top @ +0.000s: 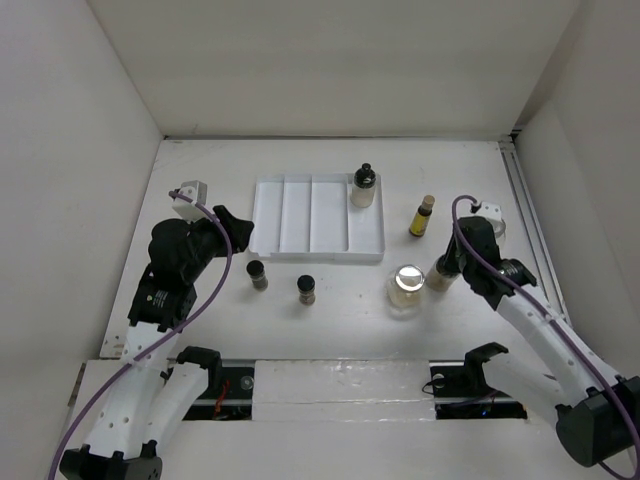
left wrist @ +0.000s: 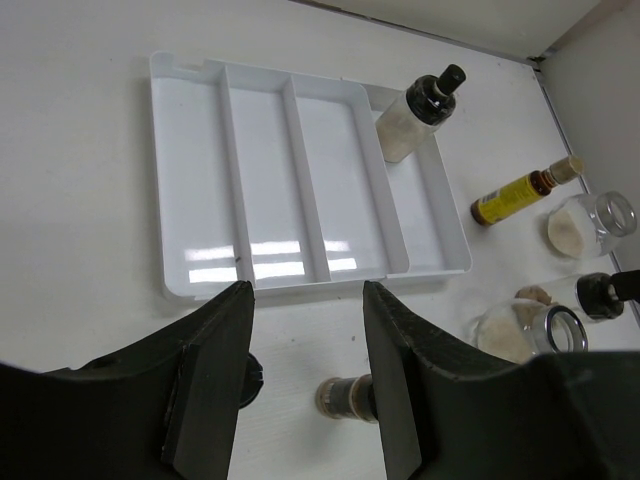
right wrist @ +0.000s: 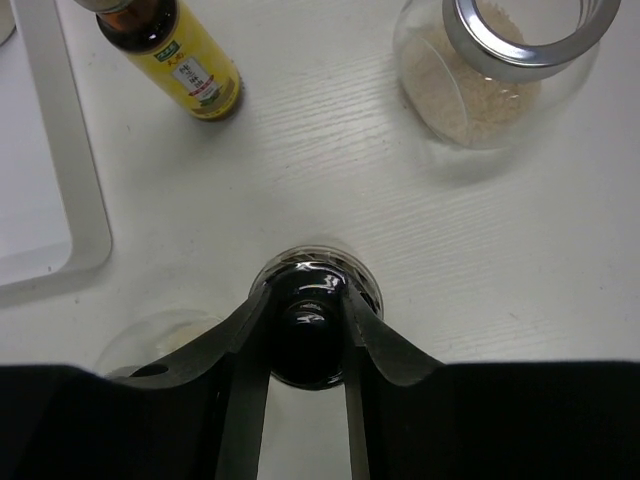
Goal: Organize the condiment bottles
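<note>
Now right gripper pinching black-capped bottle by cap — left gripper parted, empty.

White tray and counter. Yellow bottle. Brown spice bottles and pale bottle, black-capped. Clear jars, beige contents. Left hand, right hand black.

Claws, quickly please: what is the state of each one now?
Left claw: open, holding nothing.
Right claw: closed on a black-capped bottle.
</note>
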Controlling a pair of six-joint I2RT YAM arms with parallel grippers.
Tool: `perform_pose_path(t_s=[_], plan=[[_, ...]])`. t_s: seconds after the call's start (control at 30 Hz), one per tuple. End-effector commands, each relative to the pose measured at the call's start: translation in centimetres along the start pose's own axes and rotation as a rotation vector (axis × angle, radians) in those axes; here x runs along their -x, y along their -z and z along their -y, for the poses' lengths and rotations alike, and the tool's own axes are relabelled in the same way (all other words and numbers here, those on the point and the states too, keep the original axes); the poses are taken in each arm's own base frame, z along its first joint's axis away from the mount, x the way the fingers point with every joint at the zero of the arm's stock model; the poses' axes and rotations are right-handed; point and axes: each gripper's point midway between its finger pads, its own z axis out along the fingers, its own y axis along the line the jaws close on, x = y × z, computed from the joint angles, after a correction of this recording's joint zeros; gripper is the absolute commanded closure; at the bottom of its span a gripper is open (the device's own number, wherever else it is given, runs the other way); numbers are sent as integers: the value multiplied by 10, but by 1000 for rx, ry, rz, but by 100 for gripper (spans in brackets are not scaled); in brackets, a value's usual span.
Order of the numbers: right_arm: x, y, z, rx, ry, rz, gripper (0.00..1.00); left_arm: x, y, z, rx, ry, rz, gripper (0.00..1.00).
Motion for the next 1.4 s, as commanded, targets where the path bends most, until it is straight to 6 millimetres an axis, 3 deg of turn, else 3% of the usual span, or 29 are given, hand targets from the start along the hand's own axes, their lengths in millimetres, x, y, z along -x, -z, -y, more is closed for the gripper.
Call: perform_pose_path(t_s=[0.0,0.17,0.27,0.4,0.5,0.63,0.67,0.73,0.77,0.8,0.97,1.0,1.13,1.2,1.37], plan=[[35,25,-1,17,-59,91,77,9,1,8,-33,-5,41,57],[100,88,-29,210,-93,243,78,9,1,8,-33,-5,41,57],[123,120,-52,344,-72,282,79,9,1,8,-33,-5,41,57],[137,134,-85,466,-30,314,79,10,1,6,-25,-5,45,57],[141,133,-122,575,18,324,79,10,1,6,-25,-5,45,57],[140,107,-170,637,77,308,79,11,1,5,-25,-3,45,57],[132,85,-181,617,106,273,79,11,1,5,-25,-3,45,57],[137,76,-201,642,117,289,81,11,1,5,-25,-3,45,57],[128,55,-209,615,141,260,81,11,1,5,-25,-3,45,57],[134,51,-216,622,145,281,81,11,1,5,-25,-3,45,57],[127,-1,-229,494,173,248,81,11,1,5,-25,-3,45,57],[114,-18,-229,462,202,218,81,11,1,5,-25,-3,45,57],[106,-40,-237,417,236,209,81,11,1,5,-25,-3,45,57],[114,-44,-241,410,231,235,81,11,1,5,-25,-3,45,57],[98,-61,-245,361,257,211,74,11,1,5,-25,-3,45,57]])
